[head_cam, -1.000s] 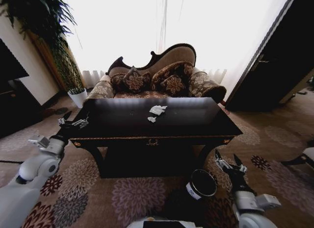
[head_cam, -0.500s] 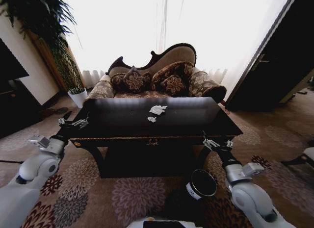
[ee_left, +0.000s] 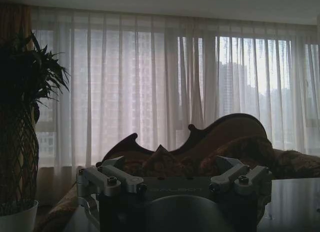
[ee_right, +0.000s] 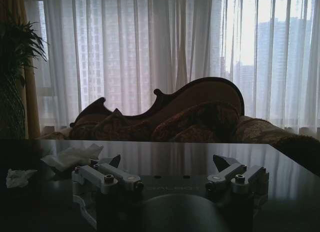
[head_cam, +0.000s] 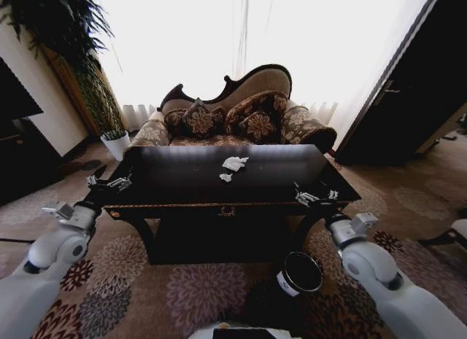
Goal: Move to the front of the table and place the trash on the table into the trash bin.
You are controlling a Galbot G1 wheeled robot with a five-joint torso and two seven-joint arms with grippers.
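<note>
White paper wads (head_cam: pixel 234 164) lie untouched on the table (head_cam: pixel 175 187); the trash bin (head_cam: pixel 300 273) waits below (nothing binned yet). Right gripper (head_cam: pixel 315 196), jaws spread, hovers at the table's edge; left gripper (head_cam: pixel 108 183) likewise spread.

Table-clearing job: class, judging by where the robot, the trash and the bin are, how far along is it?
Done: the robot faces the table front. In hand: the right gripper, open, hovers at the table's front right edge; the left gripper, open, sits at the front left corner. Left: both paper wads lie mid-table, ungrasped, and the trash bin on the carpet has yet to receive them.
</note>
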